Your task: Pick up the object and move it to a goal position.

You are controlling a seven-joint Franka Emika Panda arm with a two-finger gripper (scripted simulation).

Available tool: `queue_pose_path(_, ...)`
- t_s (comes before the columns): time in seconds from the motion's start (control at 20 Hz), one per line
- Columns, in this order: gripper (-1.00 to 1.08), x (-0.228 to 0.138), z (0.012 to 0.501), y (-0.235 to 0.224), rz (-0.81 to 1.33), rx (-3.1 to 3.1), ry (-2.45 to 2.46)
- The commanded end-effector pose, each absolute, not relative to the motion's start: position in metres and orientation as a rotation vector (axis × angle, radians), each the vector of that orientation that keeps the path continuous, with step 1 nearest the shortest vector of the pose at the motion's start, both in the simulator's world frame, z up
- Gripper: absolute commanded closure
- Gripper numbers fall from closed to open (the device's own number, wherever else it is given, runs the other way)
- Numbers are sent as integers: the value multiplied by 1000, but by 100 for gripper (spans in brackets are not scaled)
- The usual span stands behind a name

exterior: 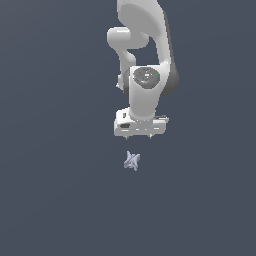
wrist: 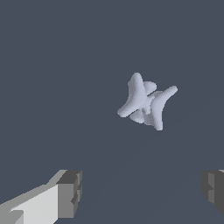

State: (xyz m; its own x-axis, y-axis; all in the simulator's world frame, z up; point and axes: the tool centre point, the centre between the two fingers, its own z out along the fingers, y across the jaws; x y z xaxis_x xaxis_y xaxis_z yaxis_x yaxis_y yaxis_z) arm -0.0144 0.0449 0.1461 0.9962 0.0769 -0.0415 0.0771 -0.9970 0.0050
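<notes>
I counted one arm (exterior: 145,55), one gripper (exterior: 139,135) and one object (exterior: 132,160) on a plain dark grey surface (exterior: 55,200). From the exterior view the object, a tiny pale lavender-grey spiky piece, lay on the surface just below the gripper in the picture, apart from it and slightly toward the exterior view's left of its centre; nothing touched it. That view showed me part of the white arm bent over the hand, but the fingers appeared only as small nubs under the hand. The wrist view gave me what the other could not: two fingertips (wrist: 70,192) set wide apart with bare surface between them, so the pincer was spread and held nothing, and the object's (wrist: 146,103) rounded, jagged prongs showed plainly, lying beyond the fingertips.
</notes>
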Motion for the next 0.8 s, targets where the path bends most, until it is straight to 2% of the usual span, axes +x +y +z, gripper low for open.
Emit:
queue_pose_path(0.0,-92,-14,146,46,-64,3131,126)
queue_pose_path(0.35,-92,-5,138,42,-55,3137,40)
queue_pose_path(0.75,-92,23,113,30,-26,3135,-217)
